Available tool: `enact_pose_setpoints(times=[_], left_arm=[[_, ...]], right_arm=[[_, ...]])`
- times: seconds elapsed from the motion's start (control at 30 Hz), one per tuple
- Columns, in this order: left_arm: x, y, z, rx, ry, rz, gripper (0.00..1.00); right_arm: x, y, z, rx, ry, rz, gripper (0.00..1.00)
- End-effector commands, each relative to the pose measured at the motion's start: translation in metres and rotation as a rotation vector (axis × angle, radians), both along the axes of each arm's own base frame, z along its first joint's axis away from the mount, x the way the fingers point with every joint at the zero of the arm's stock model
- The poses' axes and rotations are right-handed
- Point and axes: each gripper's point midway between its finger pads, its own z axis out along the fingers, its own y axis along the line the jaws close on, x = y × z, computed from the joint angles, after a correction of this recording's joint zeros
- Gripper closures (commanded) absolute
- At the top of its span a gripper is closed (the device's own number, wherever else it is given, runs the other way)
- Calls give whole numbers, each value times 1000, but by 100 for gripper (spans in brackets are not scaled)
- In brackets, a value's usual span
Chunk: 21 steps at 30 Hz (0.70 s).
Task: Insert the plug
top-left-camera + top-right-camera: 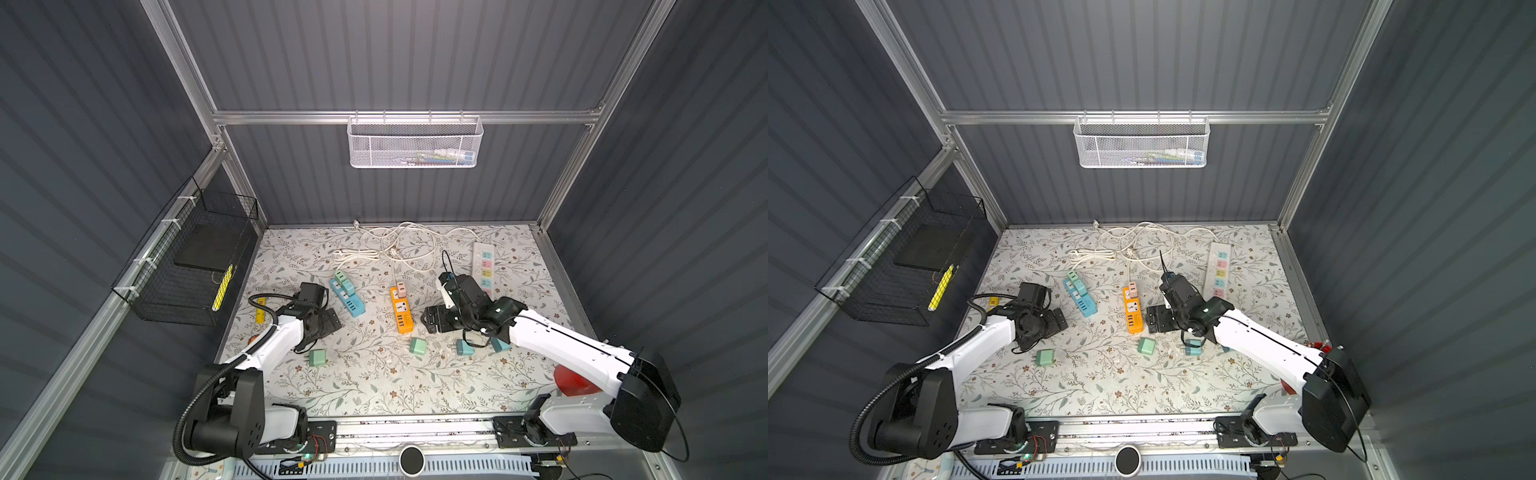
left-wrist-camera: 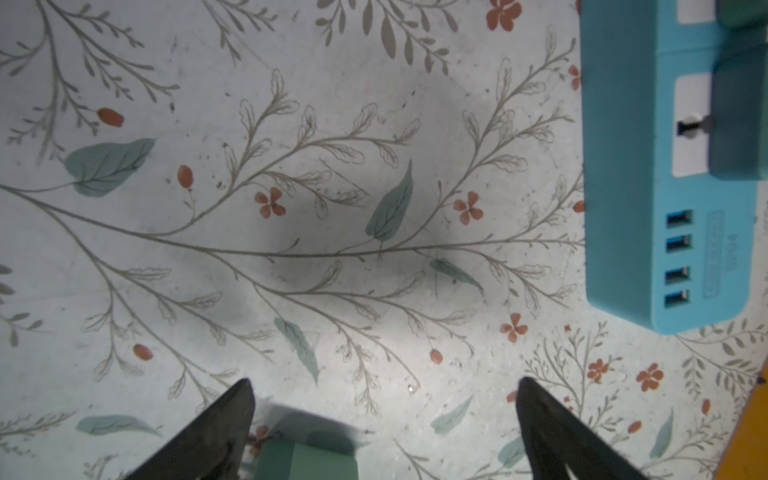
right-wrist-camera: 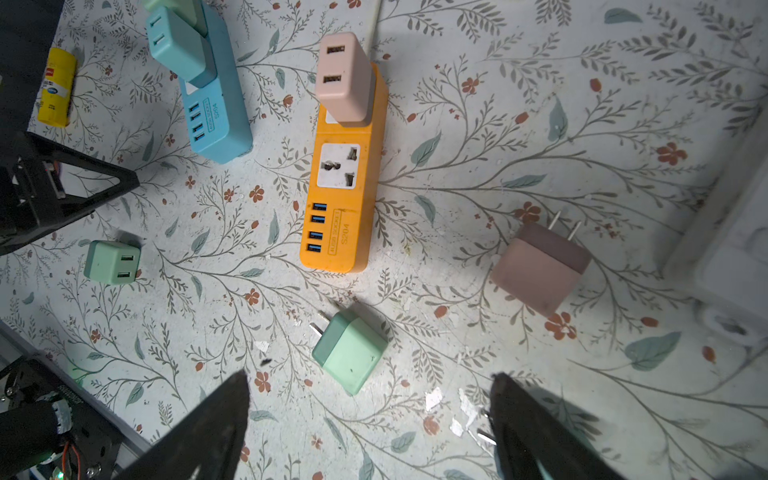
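Grip quality matters most here: the right gripper (image 1: 430, 322) hangs with jaws spread wide and empty over the middle of the table (image 1: 374, 386), just beside the orange power strip (image 3: 345, 195). The mint plug (image 3: 351, 357) lies on its side between that strip and the table's near edge, prongs flat along the cloth. The other mint plug, near the left gripper, looks the likely pick, though the loose pink plug (image 3: 540, 270) is near the right one. Drop squarely over the body, pinch its flat sides clear of the prongs, tip it upright, then line the prongs with the free socket (image 3: 338, 166) before pressing straight down. The left gripper (image 2: 384, 384), likewise open and holding nothing, could make that pick.
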Motion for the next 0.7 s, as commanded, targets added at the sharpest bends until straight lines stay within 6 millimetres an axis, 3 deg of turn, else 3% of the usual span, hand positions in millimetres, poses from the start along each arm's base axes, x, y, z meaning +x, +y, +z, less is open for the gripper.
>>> enact_pose_setpoints(times=[0.0,0.23,0.37,0.67], left_arm=[[-7,-4,-11,-21,35,-31,1],[-27,7,-20,21,86,-17,0],[-38,10,-16,27,100,-10,0],[-61,-7,-9,-42,86,-31,5]], right_arm=[[2,-3,-1,-8,-13,-22,10],[3,-2,0,-13,-22,-10,9],[3,-3,4,-14,-32,-10,8],[0,-6,10,1,-46,-18,8]])
